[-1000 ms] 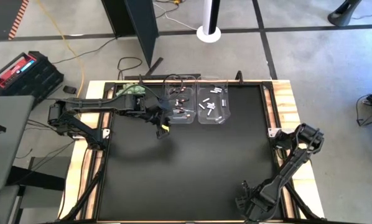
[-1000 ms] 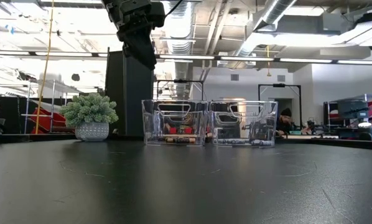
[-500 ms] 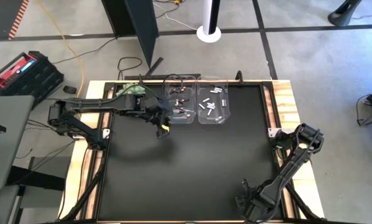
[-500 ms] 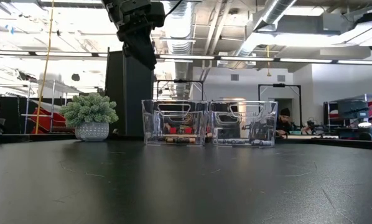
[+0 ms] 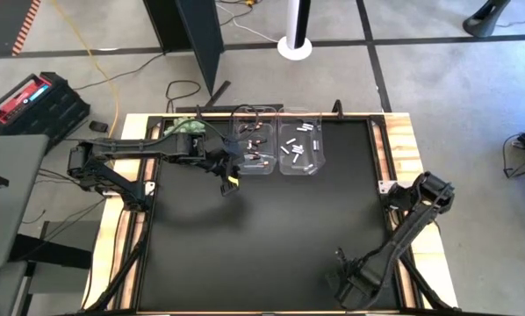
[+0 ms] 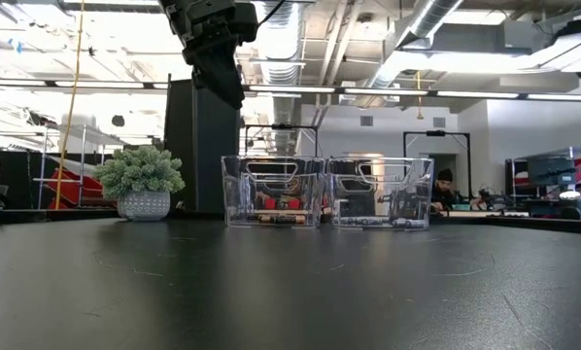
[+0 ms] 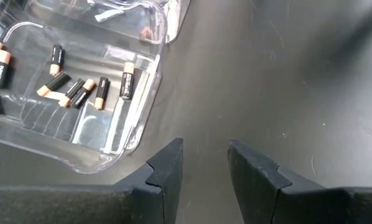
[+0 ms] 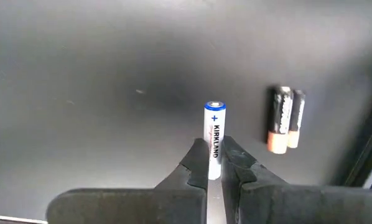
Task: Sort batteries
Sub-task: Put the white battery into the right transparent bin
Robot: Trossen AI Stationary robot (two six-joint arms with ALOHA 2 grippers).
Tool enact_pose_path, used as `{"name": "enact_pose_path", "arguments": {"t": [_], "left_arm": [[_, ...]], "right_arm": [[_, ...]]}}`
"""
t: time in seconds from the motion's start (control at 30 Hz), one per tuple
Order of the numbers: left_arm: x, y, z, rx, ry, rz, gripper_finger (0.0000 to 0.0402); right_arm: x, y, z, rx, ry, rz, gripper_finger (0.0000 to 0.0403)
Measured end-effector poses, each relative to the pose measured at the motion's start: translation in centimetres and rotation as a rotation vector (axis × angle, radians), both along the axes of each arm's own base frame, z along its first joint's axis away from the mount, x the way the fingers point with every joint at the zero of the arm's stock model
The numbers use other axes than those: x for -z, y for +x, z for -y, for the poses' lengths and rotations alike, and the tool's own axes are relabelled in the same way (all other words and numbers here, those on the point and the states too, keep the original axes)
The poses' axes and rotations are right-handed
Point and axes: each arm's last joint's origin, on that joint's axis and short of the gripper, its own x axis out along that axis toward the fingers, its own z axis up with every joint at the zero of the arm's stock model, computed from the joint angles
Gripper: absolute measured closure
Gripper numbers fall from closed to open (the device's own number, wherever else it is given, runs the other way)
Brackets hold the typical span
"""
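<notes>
The right tool (image 8: 214, 163) pinched a white battery (image 8: 214, 138) (left tool (image 7: 203, 163) empty, parted), so it should lift straight, avoiding the dark pair (image 8: 284, 119).

Two bins (image 5: 278, 145) side by side, holding batteries (image 7: 77, 87).

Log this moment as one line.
left gripper open, empty, beside dark-battery bin | right gripper shut on white battery | dark pair on mat
</notes>
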Motion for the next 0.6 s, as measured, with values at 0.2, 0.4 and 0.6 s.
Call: {"name": "enact_pose_path", "arguments": {"t": [0.2, 0.4, 0.6], "left_arm": [[0.0, 0.0, 0.0, 0.0, 0.0, 0.0, 0.0281], [0.0, 0.0, 0.0, 0.0, 0.0, 0.0, 0.0281], [0.0, 0.0, 0.0, 0.001, 0.001, 0.0, 0.0281]], "right_arm": [[-1.7, 2.3, 2.6, -0.051, -0.045, 0.01, 0.0375], [-3.9, 4.7, 6.9, -0.059, -0.114, 0.121, 0.0374], [-6.4, 6.6, 12.2, -0.02, -0.22, 0.243, 0.0373]]}}
